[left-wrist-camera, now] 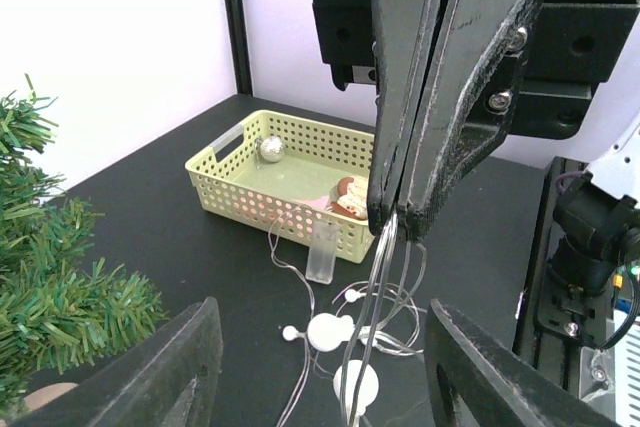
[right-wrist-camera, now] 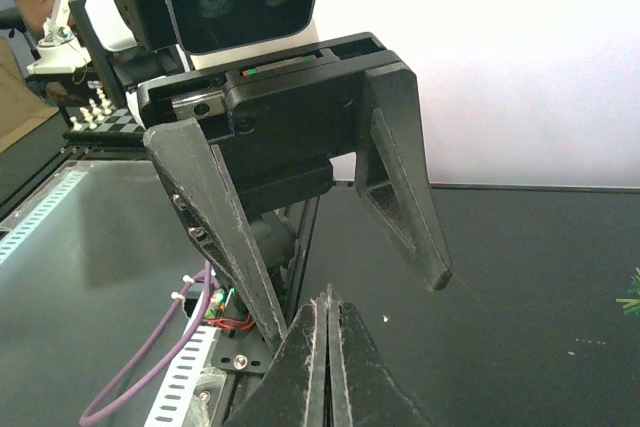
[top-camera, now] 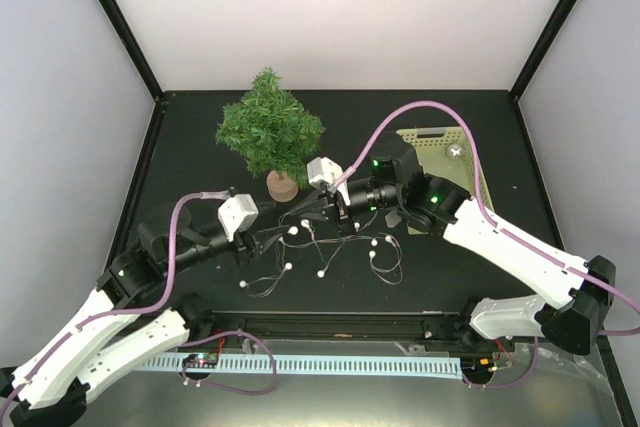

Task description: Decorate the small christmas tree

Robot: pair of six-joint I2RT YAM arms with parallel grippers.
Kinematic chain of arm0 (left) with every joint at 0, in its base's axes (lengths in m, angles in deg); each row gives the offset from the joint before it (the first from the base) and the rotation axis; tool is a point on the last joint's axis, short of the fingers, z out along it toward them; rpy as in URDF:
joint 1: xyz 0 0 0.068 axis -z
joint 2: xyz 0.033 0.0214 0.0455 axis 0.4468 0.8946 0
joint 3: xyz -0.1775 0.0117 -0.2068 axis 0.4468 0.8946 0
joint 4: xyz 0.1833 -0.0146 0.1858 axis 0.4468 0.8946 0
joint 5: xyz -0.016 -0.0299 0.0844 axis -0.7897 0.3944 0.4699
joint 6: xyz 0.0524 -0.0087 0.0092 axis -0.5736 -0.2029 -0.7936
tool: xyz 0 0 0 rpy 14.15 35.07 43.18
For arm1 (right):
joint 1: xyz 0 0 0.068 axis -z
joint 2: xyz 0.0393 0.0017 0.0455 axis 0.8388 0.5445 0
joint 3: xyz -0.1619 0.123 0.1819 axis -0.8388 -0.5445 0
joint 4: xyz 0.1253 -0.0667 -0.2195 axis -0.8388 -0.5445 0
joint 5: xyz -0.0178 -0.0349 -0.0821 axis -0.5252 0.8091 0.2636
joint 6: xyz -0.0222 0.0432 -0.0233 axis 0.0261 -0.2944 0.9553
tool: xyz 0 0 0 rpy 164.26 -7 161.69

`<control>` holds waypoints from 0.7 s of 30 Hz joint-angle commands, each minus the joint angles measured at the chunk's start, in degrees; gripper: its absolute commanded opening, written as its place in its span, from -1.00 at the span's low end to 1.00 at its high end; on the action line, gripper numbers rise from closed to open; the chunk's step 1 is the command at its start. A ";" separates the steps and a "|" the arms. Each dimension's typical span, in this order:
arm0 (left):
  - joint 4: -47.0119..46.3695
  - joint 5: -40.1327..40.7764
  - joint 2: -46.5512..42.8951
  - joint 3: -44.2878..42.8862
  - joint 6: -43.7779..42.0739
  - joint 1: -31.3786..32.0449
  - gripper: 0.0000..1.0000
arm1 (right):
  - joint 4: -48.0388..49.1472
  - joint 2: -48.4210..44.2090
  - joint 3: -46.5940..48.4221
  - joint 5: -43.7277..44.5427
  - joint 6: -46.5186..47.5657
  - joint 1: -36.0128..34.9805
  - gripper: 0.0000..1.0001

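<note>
Tree: the small christmas tree is a bushy cone of dark green bristly needles, with twigs sticking out unevenly all round.
Tree foot: a short trunk is set in a round light-wood disc base.
Tree place: it stands upright on the black desk, toward the far left, well apart from the basket.
Right gripper: the right gripper has its jaws pressed together on the thin wires of a string of lights. The wires hang from the tips to small white round bulbs lying on the desk.
Left gripper: the left gripper has its jaws spread wide and grips nothing. It faces the right one at close range, just in front of the tree's foot.
String: the rest of the wire lies in a loose tangle on the desk between the two arms.
Basket: a pale green plastic lattice basket sits at the far right, with a silver ball inside.
</note>
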 commanded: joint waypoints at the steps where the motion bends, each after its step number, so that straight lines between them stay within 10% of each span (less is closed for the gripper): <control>1: -3.22 -1.27 -0.03 0.61 -2.17 -0.31 0.10 | 0.01 -0.67 -0.34 -1.72 0.21 -0.44 -0.98; 6: -4.02 -3.17 0.52 1.28 -3.61 -0.32 0.03 | 1.02 -0.78 -1.01 -1.49 -0.86 -0.57 -0.98; 13: -4.60 -3.91 0.01 2.53 -5.19 -0.28 -0.96 | 1.83 -1.10 -2.21 -0.43 -2.26 -0.70 -0.97; 21: -1.11 8.93 -2.10 1.60 -4.42 -0.27 -0.97 | -4.66 -7.66 -6.14 28.35 -16.26 -0.70 -0.37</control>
